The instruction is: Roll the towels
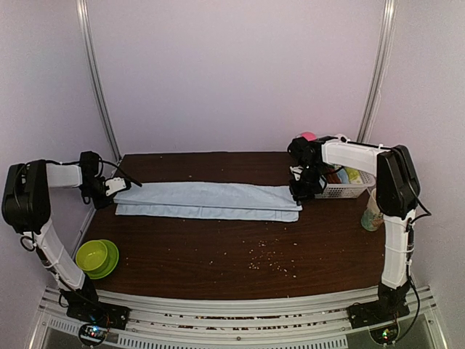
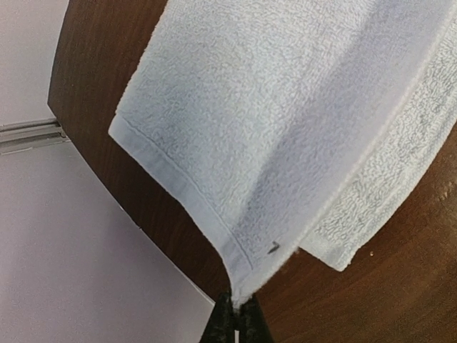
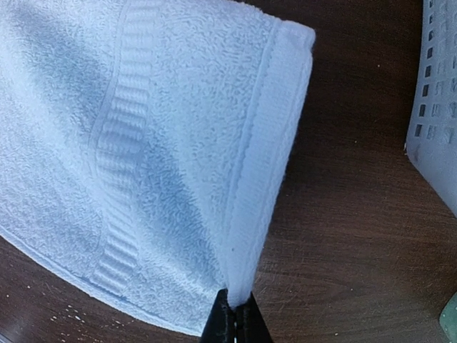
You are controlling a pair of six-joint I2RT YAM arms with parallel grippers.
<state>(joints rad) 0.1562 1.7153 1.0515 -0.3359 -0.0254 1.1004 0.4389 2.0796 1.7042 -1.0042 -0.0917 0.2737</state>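
Left gripper (image 2: 234, 314) is clamping a corner at the left end of the light blue towel (image 1: 207, 200). Jaws are pressing together with only the hemmed cloth between them, no gap showing. It's gripping the top layer; a second layer is peeking out underneath, just beside the pinch and not in it.

Right gripper (image 3: 234, 314) is doing the same at the right end, with jaws squeezing shut on the thick hem right at the corner.

The towel is lying folded into a long strip across the middle of the table (image 1: 218, 247), running left to right and stretching between the two grippers. The lower layer is sticking out along the near edge. Can't tell whether either pinched corner is lifting off the wood.

A white basket (image 1: 347, 191) is sitting at the table's right side, just beside the right gripper and not touching the towel. A green bowl (image 1: 96, 257) is sitting near the front-left corner, well apart from the towel. Crumbs (image 1: 269, 260) are lying scattered on the wood nearer the arms' bases than the strip.
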